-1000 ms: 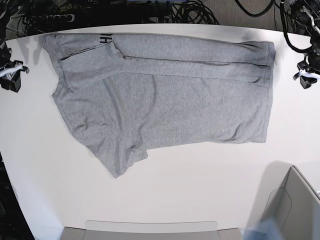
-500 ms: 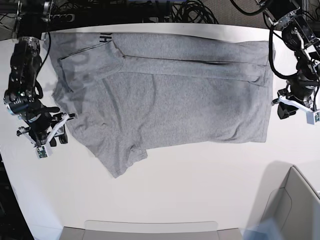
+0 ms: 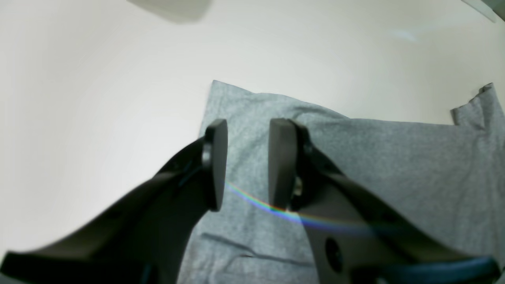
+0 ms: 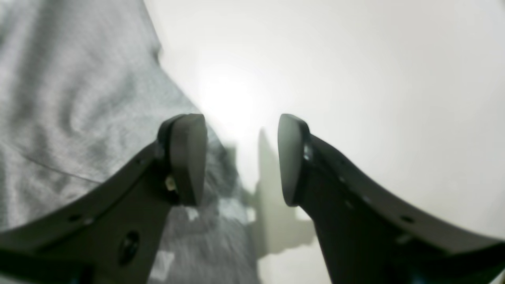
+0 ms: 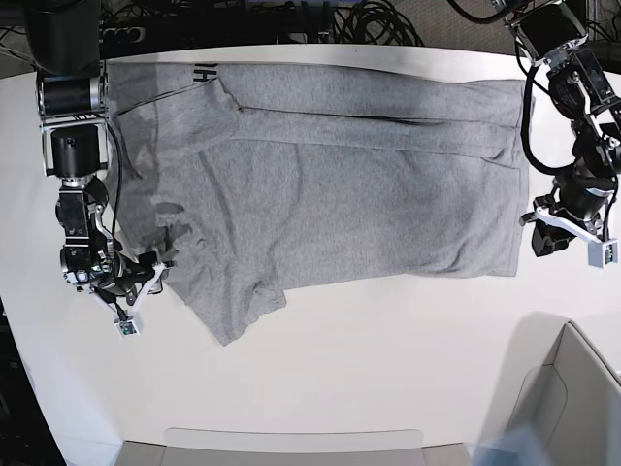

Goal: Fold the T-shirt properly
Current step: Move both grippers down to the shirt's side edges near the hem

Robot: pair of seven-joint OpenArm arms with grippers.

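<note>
I see the heather-grey short-sleeved cotton T-shirt (image 5: 330, 184) lying flat on the white tabletop (image 5: 388, 369), its far strip folded over, black lettering at 11 o'clock; left end effector (image 3: 246, 163) at the shirt's 3 o'clock edge, jaws parted over a corner, gripping nothing; right end effector (image 4: 240, 157) at 8 o'clock, jaws wide, straddling the sleeve edge, empty.

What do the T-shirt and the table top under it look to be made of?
T-shirt: soft knit fabric, probably cotton jersey, matte; flecked heather-grey weave, stitched hems and limp creases show in the left wrist view.
Table: smooth hard white surface, likely laminate or painted board; the right wrist view shows a soft glare and faint shadows, so slightly satin.
</note>
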